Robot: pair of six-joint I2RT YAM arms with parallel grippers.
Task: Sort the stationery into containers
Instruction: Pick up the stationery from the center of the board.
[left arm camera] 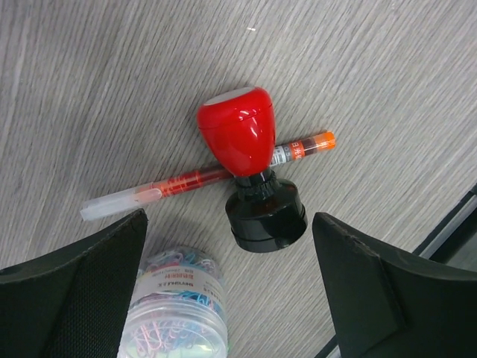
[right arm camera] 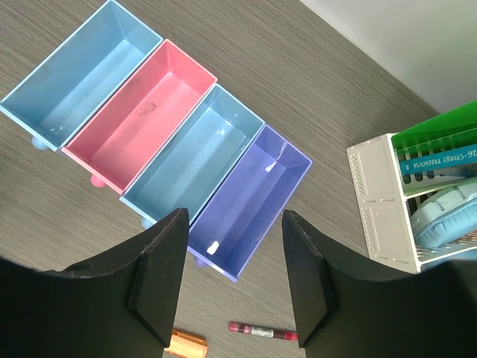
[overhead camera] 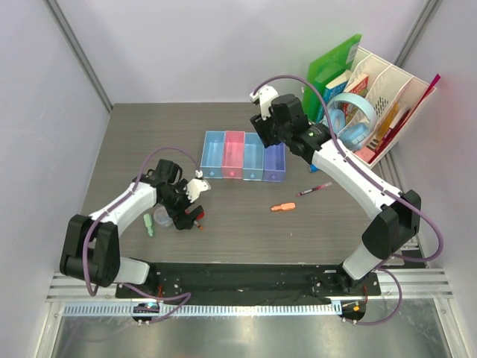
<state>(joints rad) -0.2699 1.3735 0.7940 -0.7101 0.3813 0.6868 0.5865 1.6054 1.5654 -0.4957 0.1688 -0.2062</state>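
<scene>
The containers are four joined trays: light blue (right arm camera: 78, 78), pink (right arm camera: 138, 119), light blue (right arm camera: 194, 160) and purple-blue (right arm camera: 250, 198); all look empty. They also show in the top view (overhead camera: 242, 155). My right gripper (right arm camera: 232, 276) is open and empty, hovering over the purple-blue tray's far end. A slim dark red pen (right arm camera: 264, 331) and a short orange piece (right arm camera: 185, 344) lie on the table below it. My left gripper (left arm camera: 231, 287) is open and empty above a red-topped black stamp (left arm camera: 246, 138), a red pen (left arm camera: 186, 180) under the stamp, and a clear jar of paper clips (left arm camera: 175, 306). A short green piece (overhead camera: 149, 224) lies to the left.
A white perforated desk organizer (right arm camera: 380, 201) with blue headphones (right arm camera: 447, 216), a green folder (right arm camera: 436, 134) and books stands at the back right, close to the right arm. The table's black front rail (overhead camera: 246, 272) runs just beyond the left gripper's items.
</scene>
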